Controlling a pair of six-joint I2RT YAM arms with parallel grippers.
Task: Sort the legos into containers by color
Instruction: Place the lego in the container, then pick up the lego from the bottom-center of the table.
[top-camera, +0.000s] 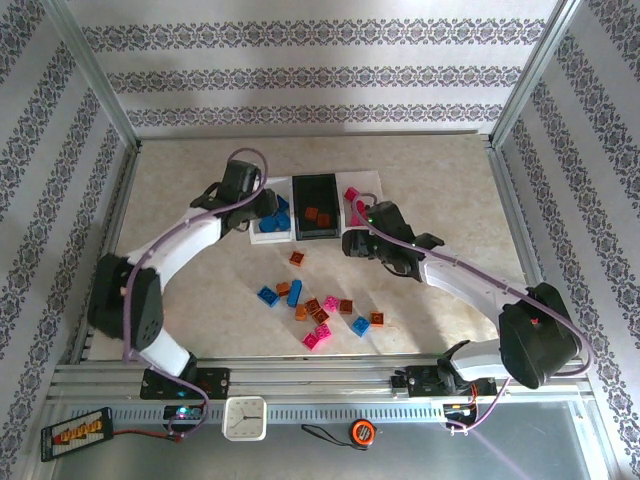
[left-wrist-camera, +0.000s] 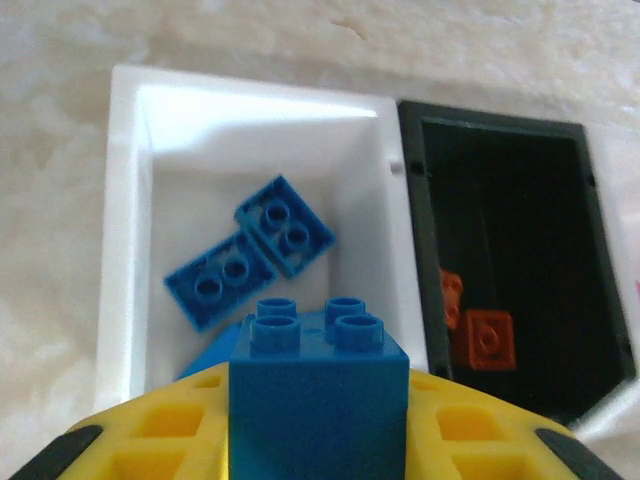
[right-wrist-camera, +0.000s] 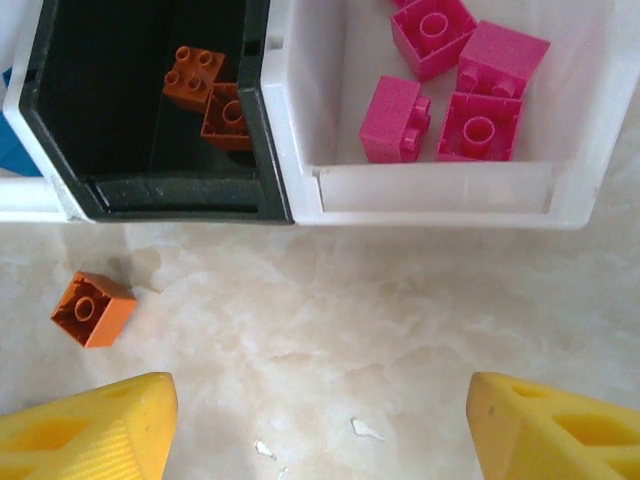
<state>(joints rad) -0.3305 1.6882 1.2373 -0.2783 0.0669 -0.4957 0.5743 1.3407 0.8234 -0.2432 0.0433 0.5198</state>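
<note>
- Near edge of the marbled table (top-camera: 450, 190): a white square clock (top-camera: 244, 418) on the metal rail (top-camera: 320, 385).
- Mid-table: loose studded plastic bricks (top-camera: 318, 310), blue, orange, pink.
- Right claw (right-wrist-camera: 320, 430) spread wide over the table, beside one orange brick (right-wrist-camera: 92, 308).
- Left claw (left-wrist-camera: 318, 440) clamps a blue brick (left-wrist-camera: 318, 370) above the left white bin (left-wrist-camera: 125, 220).
- Farther: black bin (right-wrist-camera: 170, 210) holds orange bricks, right white bin (right-wrist-camera: 430, 190) pink.

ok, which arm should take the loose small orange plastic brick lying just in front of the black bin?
Right. The right gripper hangs open over the table with that orange brick just beside one finger. The left gripper is shut on a blue studded brick above the left white bin.
</note>
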